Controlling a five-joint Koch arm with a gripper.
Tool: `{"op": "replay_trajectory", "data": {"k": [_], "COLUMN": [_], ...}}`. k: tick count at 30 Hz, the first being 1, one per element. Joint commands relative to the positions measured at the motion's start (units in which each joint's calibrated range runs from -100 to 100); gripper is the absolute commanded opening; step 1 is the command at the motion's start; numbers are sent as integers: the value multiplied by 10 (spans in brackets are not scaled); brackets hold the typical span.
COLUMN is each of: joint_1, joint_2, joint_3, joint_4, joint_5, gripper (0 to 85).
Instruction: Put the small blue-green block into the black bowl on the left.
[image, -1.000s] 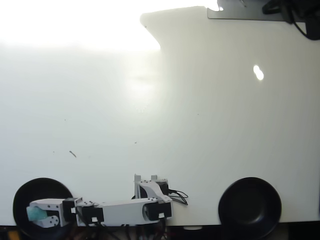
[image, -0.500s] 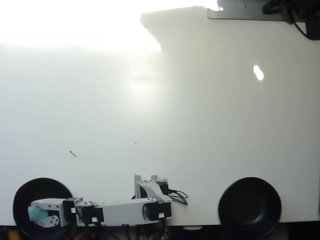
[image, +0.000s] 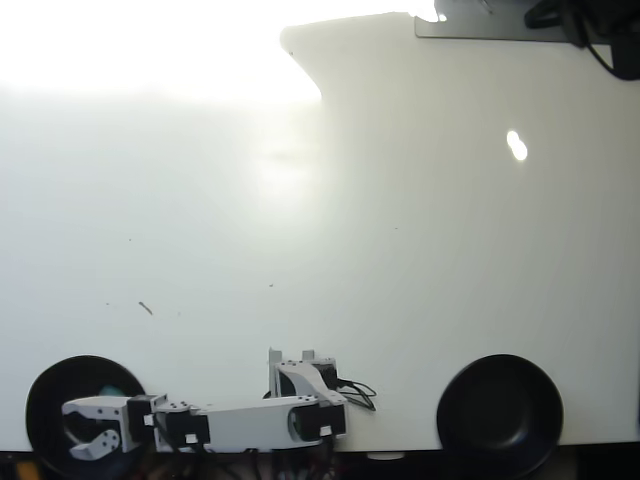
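— Where is the gripper?

— At the near left corner of the white table, over the left-hand black bowl. The arm lies stretched along the table's near edge, pointing left in the overhead view.

— Are its jaws closed?

— They look parted, with the dark of the bowl showing between them and nothing held.

— And the small blue-green block?

— Only a faint teal patch shows inside that bowl, close to the upper right part of its rim, just beyond the gripper. It is too dim and small to tell which way it points or whether it has a long axis.

— Anything else?

— A second black bowl sits well apart, toward the near right corner.
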Motion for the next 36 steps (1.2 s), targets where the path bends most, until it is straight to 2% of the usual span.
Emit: {"op": "replay_trajectory", "data": {"k": [1,7,19,27,34,36], "joint_1": [-15,-52,-156,-234,-309,-333], "joint_2": [-44,-97,-202,-289,-334,-342], "joint_3": [3,-58,-106,-148,-161,-168], "joint_4": [8,73,40,28,35,33], "joint_5": [12,51,149,158,204,229], "gripper": [344,344,342,344,342,342]}}
